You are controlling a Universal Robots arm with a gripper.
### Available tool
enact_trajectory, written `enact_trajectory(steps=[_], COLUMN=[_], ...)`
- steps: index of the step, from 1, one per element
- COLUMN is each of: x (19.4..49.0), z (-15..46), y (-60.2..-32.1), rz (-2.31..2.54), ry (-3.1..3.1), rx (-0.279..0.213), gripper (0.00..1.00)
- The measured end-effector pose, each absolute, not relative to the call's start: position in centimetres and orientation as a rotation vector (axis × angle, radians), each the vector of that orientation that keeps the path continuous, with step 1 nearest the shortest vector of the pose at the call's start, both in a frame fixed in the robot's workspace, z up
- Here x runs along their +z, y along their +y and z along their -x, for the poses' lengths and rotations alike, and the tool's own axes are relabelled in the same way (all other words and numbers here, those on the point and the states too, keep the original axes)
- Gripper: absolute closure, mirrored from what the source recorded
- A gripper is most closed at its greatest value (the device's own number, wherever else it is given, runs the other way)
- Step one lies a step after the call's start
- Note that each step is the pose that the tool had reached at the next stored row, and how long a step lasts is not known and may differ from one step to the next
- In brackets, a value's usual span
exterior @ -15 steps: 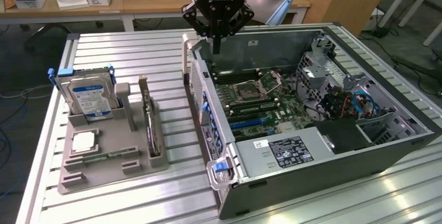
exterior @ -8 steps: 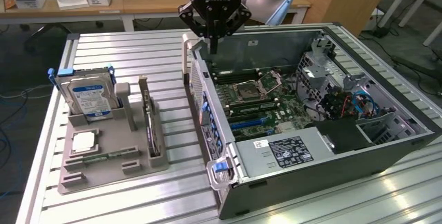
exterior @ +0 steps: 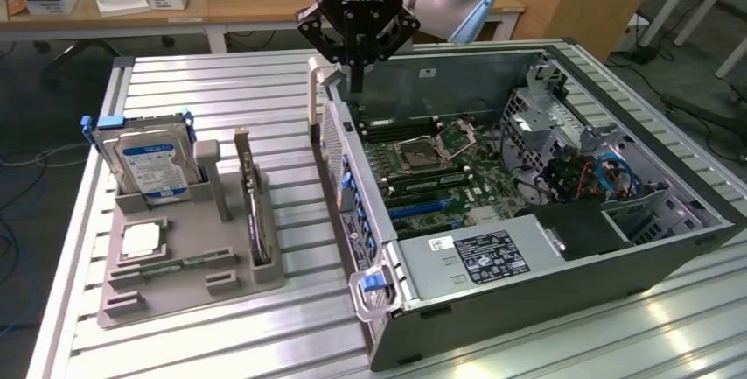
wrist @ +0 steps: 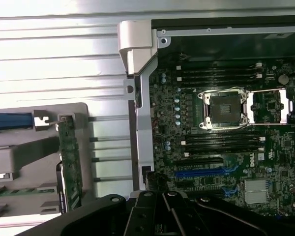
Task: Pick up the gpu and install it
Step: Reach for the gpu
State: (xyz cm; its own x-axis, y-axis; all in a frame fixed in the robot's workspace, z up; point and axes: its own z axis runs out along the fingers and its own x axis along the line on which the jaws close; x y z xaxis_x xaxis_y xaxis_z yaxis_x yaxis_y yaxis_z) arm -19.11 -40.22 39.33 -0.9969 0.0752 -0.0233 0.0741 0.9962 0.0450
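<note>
The gripper hangs over the far rim of the open computer case, its two dark fingers pressed together and pointing straight down, with nothing between them. The gpu is not in its grasp. It stands on its long edge in a slot of the grey holder tray on the bench, toward the exterior view's left of the gripper and lower, well apart from it. The case's perforated side wall stands between the two.

In the wrist view the gpu shows as a thin, flat green-and-dark circuit strip set upright in the tray, off to one side of the gripper, whose black linkage is glossy and angular.

The tray is matte grey, blocky and moulded, with slots and raised tabs. It also carries the hard drive (silver, with a blue-and-white label), which stands upright in its own slot just beside the gpu's. The bench is pale ribbed metal with long parallel grooves. Inside the case lies the motherboard, dark green and densely studded, with a square metal-framed socket and long black and blue slots.
</note>
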Motion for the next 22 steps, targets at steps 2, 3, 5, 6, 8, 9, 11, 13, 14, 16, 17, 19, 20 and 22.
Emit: enact_trajectory(steps=[2, 3, 5, 6, 8, 9, 11, 13, 14, 16, 17, 19, 20, 22], x=[39.3, 39.3, 39.3, 39.3, 39.3, 39.3, 39.3, 39.3, 39.3, 39.3, 39.3, 39.3, 39.3, 39.3], z=[19.2, 19.3, 19.4, 19.5, 19.6, 19.7, 19.8, 20.0, 20.0, 20.2, 20.3, 20.5, 20.6, 20.8], y=[-40.2, -40.2, -40.2, -40.3, -40.3, -40.3, -40.3, -40.3, -40.3, -40.3, -40.3, -40.3, -40.3, -40.3], rz=[-0.117, -0.117, -0.117, -0.117, -0.117, -0.117, -0.117, -0.117, -0.117, -0.117, -0.117, -0.117, -0.116, -0.117], ry=[3.114, 3.114, 3.114, 3.114, 3.114, 3.114, 3.114, 3.114, 3.114, 3.114, 3.114, 3.114, 3.114, 3.114], rx=[0.069, 0.069, 0.069, 0.069, 0.069, 0.069, 0.069, 0.069, 0.069, 0.069, 0.069, 0.069, 0.069, 0.069], gripper=[0.90, 0.90, 0.90, 0.90, 0.90, 0.90, 0.90, 0.90, 0.90, 0.90, 0.90, 0.90, 0.90, 0.90])
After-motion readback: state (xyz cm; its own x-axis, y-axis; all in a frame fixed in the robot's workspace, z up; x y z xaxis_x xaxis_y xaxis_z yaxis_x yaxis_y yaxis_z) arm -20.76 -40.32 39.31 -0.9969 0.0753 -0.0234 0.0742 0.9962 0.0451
